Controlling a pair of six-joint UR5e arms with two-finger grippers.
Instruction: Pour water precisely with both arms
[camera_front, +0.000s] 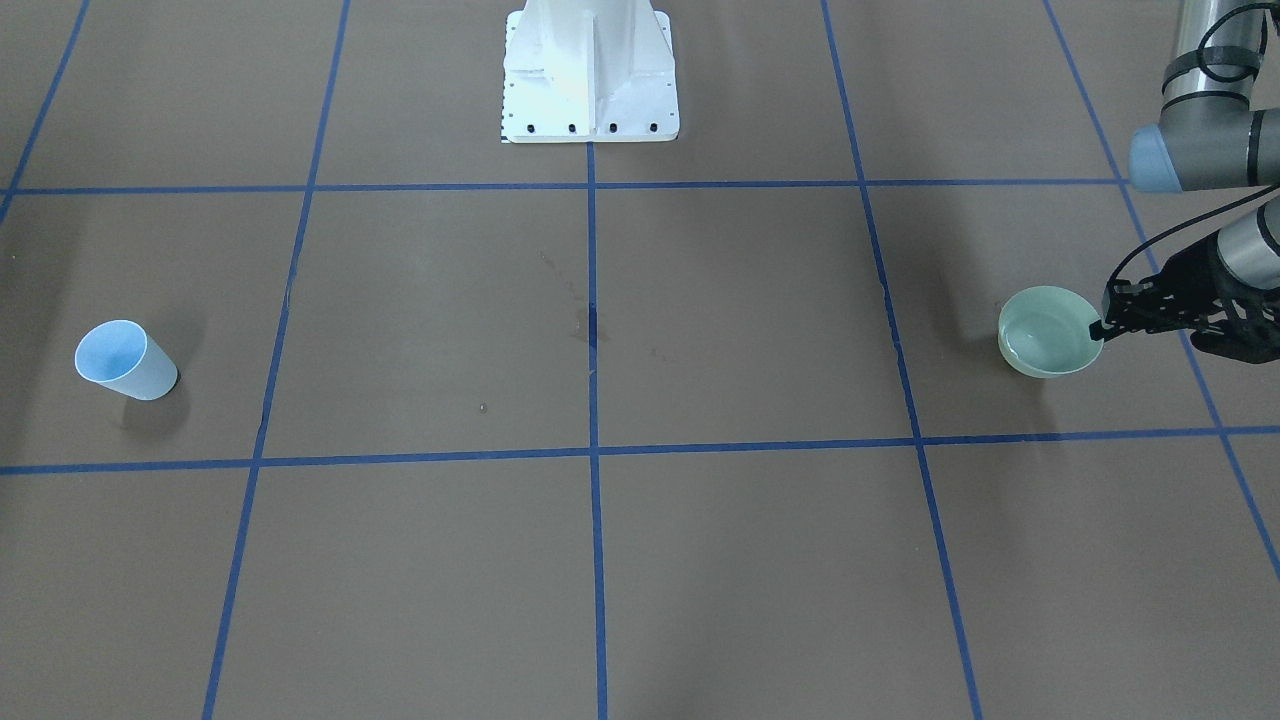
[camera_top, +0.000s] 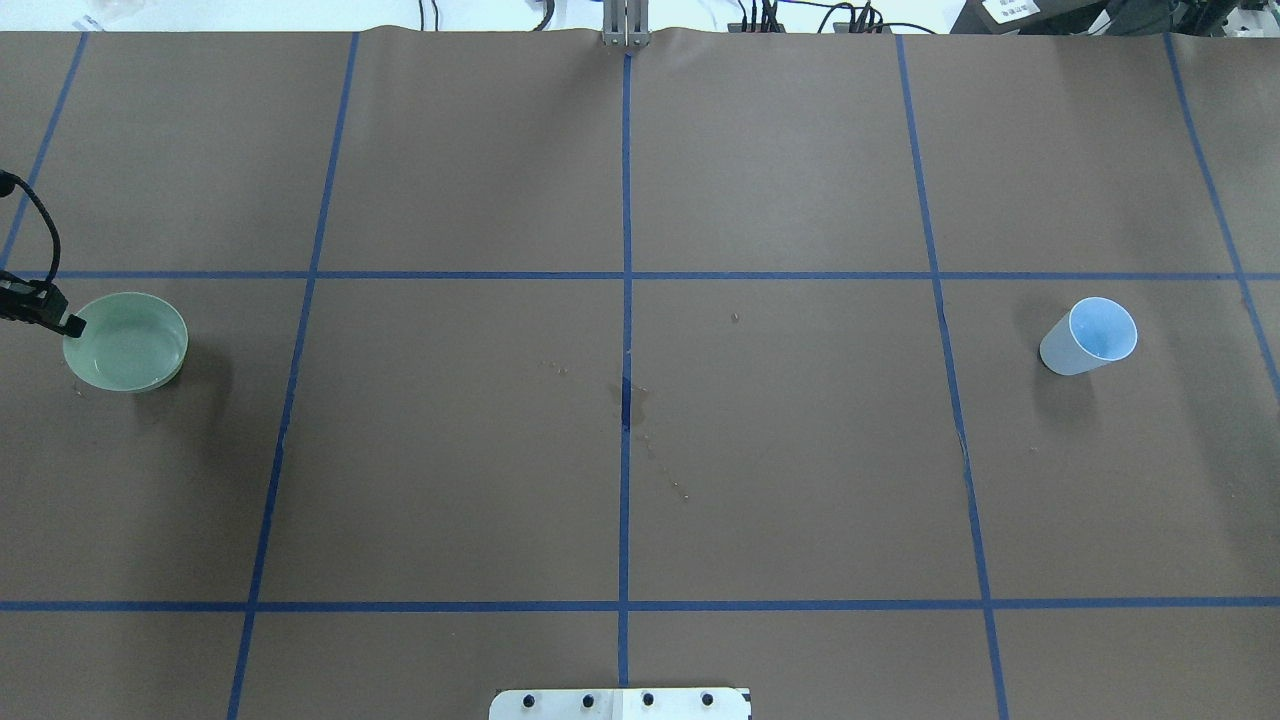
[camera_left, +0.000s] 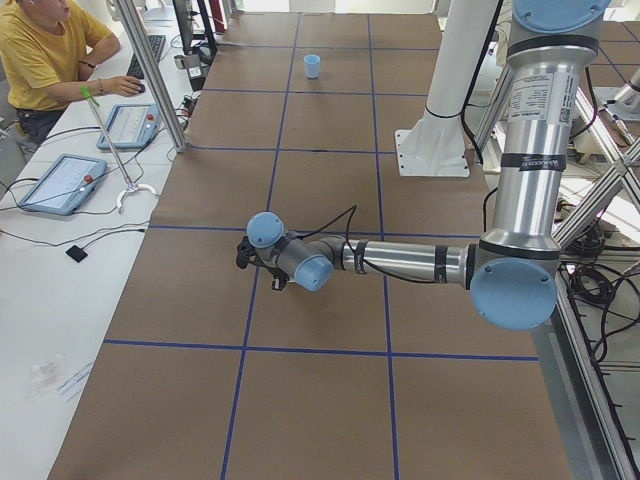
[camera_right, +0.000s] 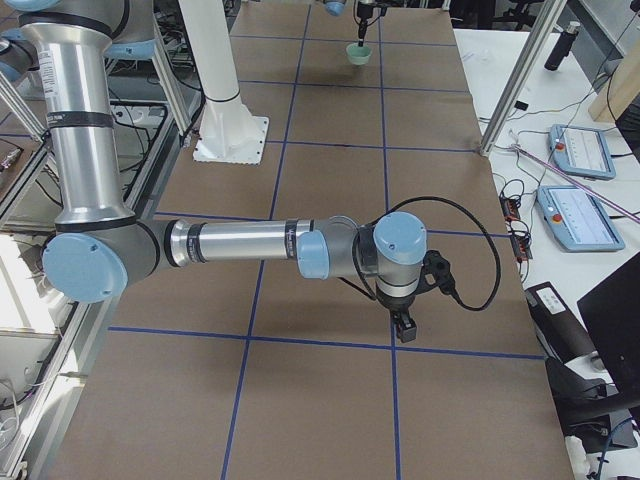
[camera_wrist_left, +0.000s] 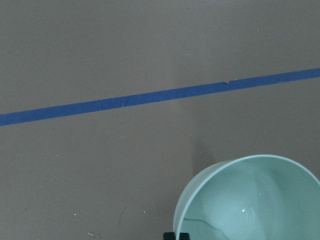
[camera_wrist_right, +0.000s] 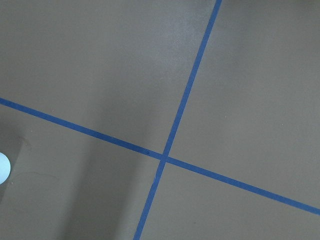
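Pale green bowl (camera_front: 1040, 370) of water (camera_front: 1042, 338) sits by the desk's (camera_front: 700, 550) left edge, its outer rim seemingly pinched by the left tool (camera_front: 1103, 327); the blue cup (camera_front: 128, 362) stands by the right edge, nearer the right tool (camera_right: 404, 327), whose state I cannot tell

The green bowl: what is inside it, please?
Inside the pale green bowl is clear water, seen only as faint glints and a waterline. The left gripper is at its rim; whether a finger reaches inside is hidden.
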